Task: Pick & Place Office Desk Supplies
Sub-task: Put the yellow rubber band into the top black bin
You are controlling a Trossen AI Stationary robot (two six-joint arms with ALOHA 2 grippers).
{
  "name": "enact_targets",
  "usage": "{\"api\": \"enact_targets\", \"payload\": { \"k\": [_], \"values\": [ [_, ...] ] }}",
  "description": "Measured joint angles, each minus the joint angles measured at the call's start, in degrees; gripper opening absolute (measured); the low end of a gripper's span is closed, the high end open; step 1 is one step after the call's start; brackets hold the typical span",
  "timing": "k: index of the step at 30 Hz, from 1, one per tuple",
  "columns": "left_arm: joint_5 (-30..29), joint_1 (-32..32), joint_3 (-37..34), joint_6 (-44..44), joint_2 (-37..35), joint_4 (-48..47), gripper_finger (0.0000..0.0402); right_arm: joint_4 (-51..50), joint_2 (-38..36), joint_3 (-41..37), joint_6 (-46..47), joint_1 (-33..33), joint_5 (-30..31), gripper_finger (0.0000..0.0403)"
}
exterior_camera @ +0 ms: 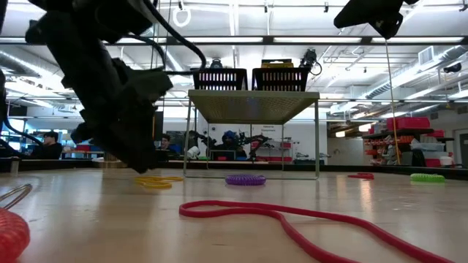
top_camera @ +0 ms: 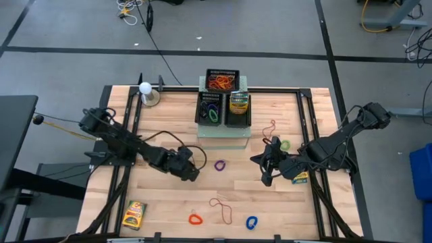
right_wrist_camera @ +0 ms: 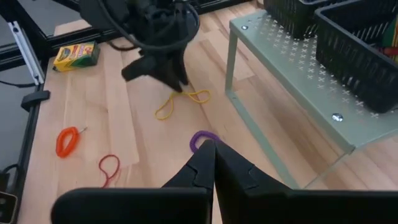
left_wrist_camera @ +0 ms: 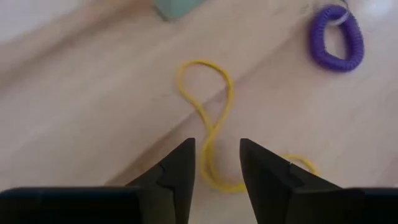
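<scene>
My left gripper (left_wrist_camera: 216,163) is open and low over the table, left of centre (top_camera: 194,169). Its fingers stand on either side of a thin yellow rubber band (left_wrist_camera: 211,124), which lies flat in a twisted figure-eight. I cannot tell whether they touch it. A purple coil loop (left_wrist_camera: 336,37) lies just beyond it (top_camera: 220,164). My right gripper (right_wrist_camera: 211,163) is shut and empty, right of centre (top_camera: 256,160), pointing at the purple loop (right_wrist_camera: 202,140). The yellow band (exterior_camera: 157,181) and the purple loop (exterior_camera: 246,180) also show in the low view.
A pale-green perforated shelf (top_camera: 223,131) at the far middle carries black mesh trays (top_camera: 221,81) holding supplies. Crayon boxes lie near left (top_camera: 134,214) and under my right arm (top_camera: 300,177). An orange loop (top_camera: 196,219), a blue loop (top_camera: 251,222), a green loop (top_camera: 285,144) and red-brown bands (top_camera: 221,208) lie scattered.
</scene>
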Motion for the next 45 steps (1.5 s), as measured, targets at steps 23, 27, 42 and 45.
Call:
{"api": "enact_targets", "payload": {
  "k": [23,27,42,45],
  "values": [
    [6.21,-1.33,16.27,4.1,-3.7,-35.7,0.0004,0.49,-0.01,0.0,-2.93,-0.2,6.21,0.0009],
    [3.07,-1.8,21.94,6.68,-11.6,-46.91,0.0004,0.29,-0.02,0.0,0.07,-0.2,9.27,0.0009],
    [-9.32,21.55,41.99,41.22,-28.0,-46.89,0.0004,0.18,-0.02,0.0,5.8,-3.85,14.46,0.0009],
    [-2.95,30.87,43.88,53.37,-26.65,-36.87,0.0004,0.36,-0.02,0.0,5.82,-5.14,14.47,0.0009]
  ]
}}
